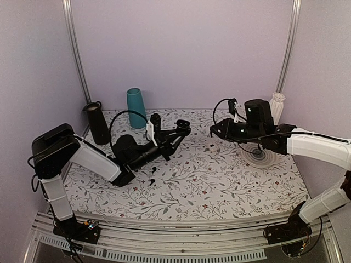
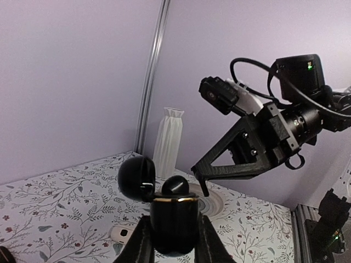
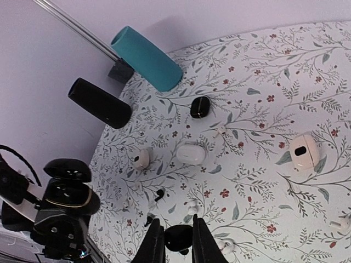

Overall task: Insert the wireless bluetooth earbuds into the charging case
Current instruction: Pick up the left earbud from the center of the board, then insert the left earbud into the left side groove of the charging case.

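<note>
My left gripper point(image 2: 174, 241) is shut on the glossy black charging case point(image 2: 174, 224) and holds it upright above the table, lid point(image 2: 137, 178) swung open. One black earbud point(image 2: 175, 186) pokes out of the case's top. In the top view the case point(image 1: 184, 129) is near the centre. My right gripper point(image 3: 178, 244) is shut on a second black earbud point(image 3: 178, 237), held above the table. Its fingertips point(image 2: 204, 189) hang just right of the case, apart from it. The case also shows in the right wrist view point(image 3: 68, 192).
Two more small black earbuds point(image 3: 159, 193) point(image 3: 148, 221) lie on the floral table. A smaller black case point(image 3: 199, 107), white cases point(image 3: 191, 153) point(image 3: 304, 152) and white earbuds point(image 3: 193, 207) are scattered around. A teal cup point(image 1: 135, 107), black speaker point(image 1: 97, 123), white vase point(image 1: 277, 105) and round coaster point(image 1: 260, 154) stand at the back.
</note>
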Motion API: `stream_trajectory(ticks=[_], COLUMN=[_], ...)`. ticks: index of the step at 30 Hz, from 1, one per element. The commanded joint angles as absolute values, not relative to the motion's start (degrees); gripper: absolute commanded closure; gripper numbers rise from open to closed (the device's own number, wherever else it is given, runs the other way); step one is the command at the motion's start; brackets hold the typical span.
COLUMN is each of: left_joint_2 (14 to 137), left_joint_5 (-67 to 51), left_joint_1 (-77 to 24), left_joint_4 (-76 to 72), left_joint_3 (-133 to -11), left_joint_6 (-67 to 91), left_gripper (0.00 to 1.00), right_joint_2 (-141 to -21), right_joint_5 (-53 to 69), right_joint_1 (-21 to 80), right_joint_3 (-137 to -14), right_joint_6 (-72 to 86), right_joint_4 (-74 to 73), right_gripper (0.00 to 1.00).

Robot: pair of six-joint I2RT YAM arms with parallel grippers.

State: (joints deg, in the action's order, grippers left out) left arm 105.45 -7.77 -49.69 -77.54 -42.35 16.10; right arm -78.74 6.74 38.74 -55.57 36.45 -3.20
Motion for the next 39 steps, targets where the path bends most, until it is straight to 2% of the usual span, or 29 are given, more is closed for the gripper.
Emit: stream_trajectory(ticks=[1,12,39], left_joint_2=[107.20,110.18,109.27], left_joint_5=[-5.98,-8.30,-6.66], left_joint_1=[-51.08,-52.59,-54.27], left_joint_4=[-82.42,-88.92,-88.56], left_joint_3=[-45.77,-46.12,-46.95], left_joint_6=[12.86,8.69,5.80], left_gripper=[1.00,1.00,1.00], right_joint_2=[-75.85,-75.02,-80.48], right_joint_5=[6.06,2.36,-1.52], right_joint_1=[41.19,47.08,53.45], right_joint_3=[-58.34,-61.75,-61.68], right_joint_6=[37.22,35.92,35.24], right_joint_4=[2.37,9.51,17.64], right_gripper=[0.92,0.91,0.88])
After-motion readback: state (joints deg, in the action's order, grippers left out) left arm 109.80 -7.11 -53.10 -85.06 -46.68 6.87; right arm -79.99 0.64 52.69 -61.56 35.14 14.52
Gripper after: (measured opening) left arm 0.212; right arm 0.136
